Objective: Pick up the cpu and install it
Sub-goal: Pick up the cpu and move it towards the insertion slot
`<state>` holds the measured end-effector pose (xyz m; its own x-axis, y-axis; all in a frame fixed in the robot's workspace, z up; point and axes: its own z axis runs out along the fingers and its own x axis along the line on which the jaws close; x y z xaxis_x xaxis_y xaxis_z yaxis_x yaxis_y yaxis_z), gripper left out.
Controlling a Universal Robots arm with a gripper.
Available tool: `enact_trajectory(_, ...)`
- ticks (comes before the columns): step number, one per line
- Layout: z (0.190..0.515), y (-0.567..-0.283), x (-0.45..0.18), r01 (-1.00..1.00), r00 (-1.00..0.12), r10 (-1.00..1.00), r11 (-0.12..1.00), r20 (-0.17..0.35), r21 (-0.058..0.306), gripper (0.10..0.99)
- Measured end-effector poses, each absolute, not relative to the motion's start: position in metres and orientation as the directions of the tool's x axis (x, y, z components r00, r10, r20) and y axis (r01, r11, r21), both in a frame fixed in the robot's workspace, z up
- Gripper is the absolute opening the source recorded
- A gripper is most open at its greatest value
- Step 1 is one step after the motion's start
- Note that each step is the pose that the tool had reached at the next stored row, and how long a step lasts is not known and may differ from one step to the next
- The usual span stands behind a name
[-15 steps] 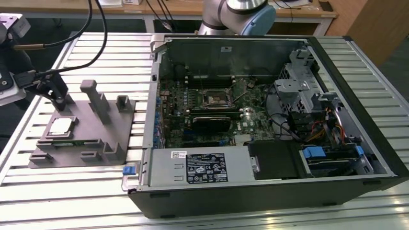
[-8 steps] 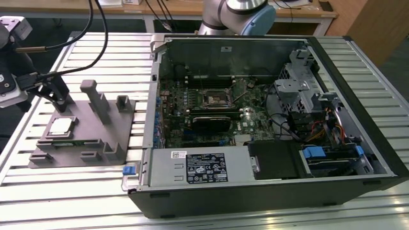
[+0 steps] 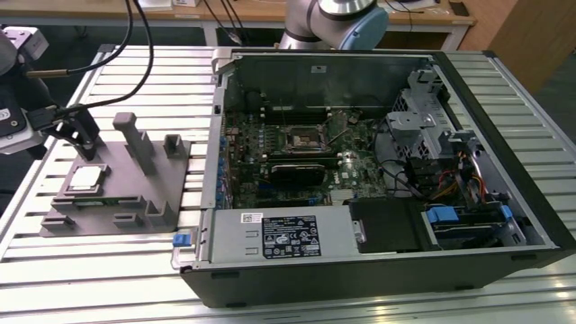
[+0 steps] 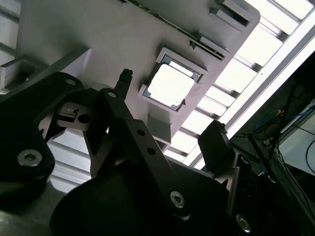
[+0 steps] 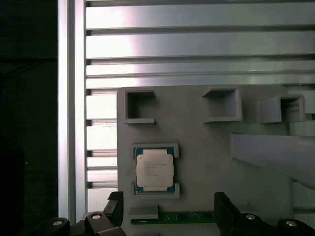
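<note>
Sitting in recess of grey holder [image 5: 206, 157]: cpu [image 5: 154, 169]; pincer [image 5: 168, 206] spread apart above it.

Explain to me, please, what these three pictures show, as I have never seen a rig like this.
This is one robot arm with a two-fingered gripper at its end. The exterior view comes from a camera off the arm, looking down on a slatted metal table. The two wrist views come from cameras riding on the arm near the gripper, so its dark fingers show in them. On the table lie a grey plastic block with upright posts and an opened computer case, its motherboard exposed. The cpu, a small silvery square, sits in a recess of the block. The gripper hovers open over the cpu and holds nothing.
</note>
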<state>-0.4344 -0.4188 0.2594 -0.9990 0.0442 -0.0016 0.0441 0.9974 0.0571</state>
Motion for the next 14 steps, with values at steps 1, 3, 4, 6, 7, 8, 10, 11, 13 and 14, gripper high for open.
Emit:
enact_trajectory(1, 0.258, -0.419, -0.434, 0.044, -0.999, 0.044, 0.997, -0.002, 0.057, 0.820)
enact_trajectory(3, 0.256, -0.419, -0.434, 0.044, -0.999, 0.044, 0.997, -0.002, 0.057, 0.820)
enact_trajectory(4, 0.255, -0.419, -0.434, 0.044, -0.999, 0.044, 0.997, -0.002, 0.057, 0.820)
enact_trajectory(6, 0.254, -0.419, -0.434, 0.044, -0.999, 0.044, 0.997, -0.002, 0.057, 0.820)
enact_trajectory(7, 0.253, -0.419, -0.434, 0.044, -0.999, 0.044, 0.997, -0.002, 0.057, 0.820)
enact_trajectory(8, 0.252, -0.419, -0.434, 0.044, -0.999, 0.044, 0.997, -0.002, 0.057, 0.820)
enact_trajectory(10, 0.250, -0.419, -0.434, 0.044, -0.999, 0.044, 0.997, -0.002, 0.057, 0.820)
enact_trajectory(11, 0.249, -0.419, -0.434, 0.044, -0.999, 0.044, 0.997, -0.002, 0.057, 0.820)
enact_trajectory(13, 0.247, -0.419, -0.434, 0.044, -0.999, 0.044, 0.997, -0.002, 0.057, 0.820)
enact_trajectory(14, 0.246, -0.419, -0.434, 0.044, -0.999, 0.044, 0.997, -0.002, 0.057, 0.820)
